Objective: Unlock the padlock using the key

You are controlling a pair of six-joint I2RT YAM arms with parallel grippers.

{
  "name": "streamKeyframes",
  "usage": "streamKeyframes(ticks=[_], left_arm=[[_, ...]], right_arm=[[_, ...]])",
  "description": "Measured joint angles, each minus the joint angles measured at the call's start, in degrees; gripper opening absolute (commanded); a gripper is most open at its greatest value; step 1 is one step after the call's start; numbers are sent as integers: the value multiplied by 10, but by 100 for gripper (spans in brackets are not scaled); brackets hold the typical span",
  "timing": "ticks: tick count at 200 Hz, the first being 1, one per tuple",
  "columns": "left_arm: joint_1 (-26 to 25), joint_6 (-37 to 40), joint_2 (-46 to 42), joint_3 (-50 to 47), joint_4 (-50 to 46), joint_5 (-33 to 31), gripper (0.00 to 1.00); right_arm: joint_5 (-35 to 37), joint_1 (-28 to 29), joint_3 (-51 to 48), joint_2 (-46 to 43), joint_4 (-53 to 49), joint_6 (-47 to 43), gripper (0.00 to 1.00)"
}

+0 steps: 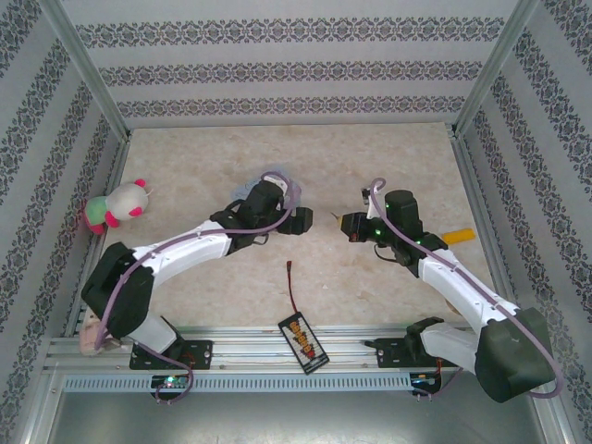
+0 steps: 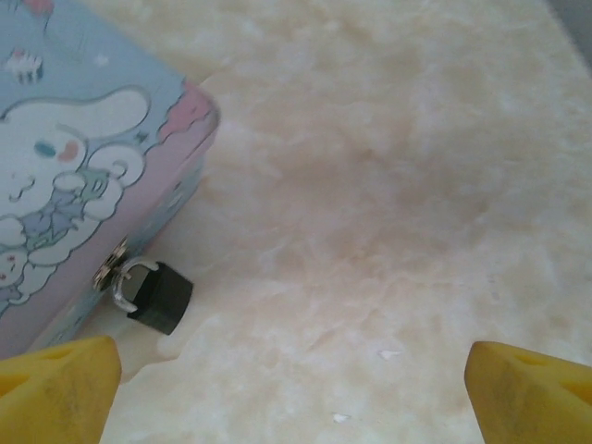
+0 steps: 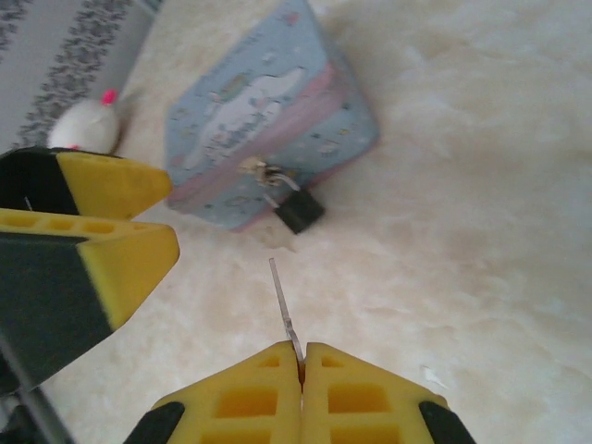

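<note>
The padlock (image 3: 298, 211), small, rigid and probably light and slick, hangs by its shackle from the hasp of the blue tin (image 3: 268, 111). Its dark body rests on the table (image 2: 388, 185), long axis pointing away from the tin, and is best steadied by its flat sides. The key (image 3: 285, 305), a thin stiff sliver, aims its blade at the lock, near but apart, clamped by the right gripper (image 3: 302, 356). The left gripper (image 2: 296, 398) is spread wide and empty nearby.
</note>
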Motion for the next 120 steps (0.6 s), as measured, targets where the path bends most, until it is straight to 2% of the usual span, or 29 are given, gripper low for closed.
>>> streamKeyframes(ticks=[17, 46, 76, 120], left_arm=[[-3, -30, 32, 0, 0, -31, 100], [-16, -73, 85, 5, -6, -88, 100], [-21, -107, 123, 17, -6, -107, 97], [-19, -115, 156, 23, -19, -151, 92]], right_arm=[[18, 0, -1, 4, -11, -2, 0], [36, 0, -1, 10, -18, -8, 0], [45, 0, -1, 10, -18, -11, 0], [51, 0, -3, 10, -16, -10, 0]])
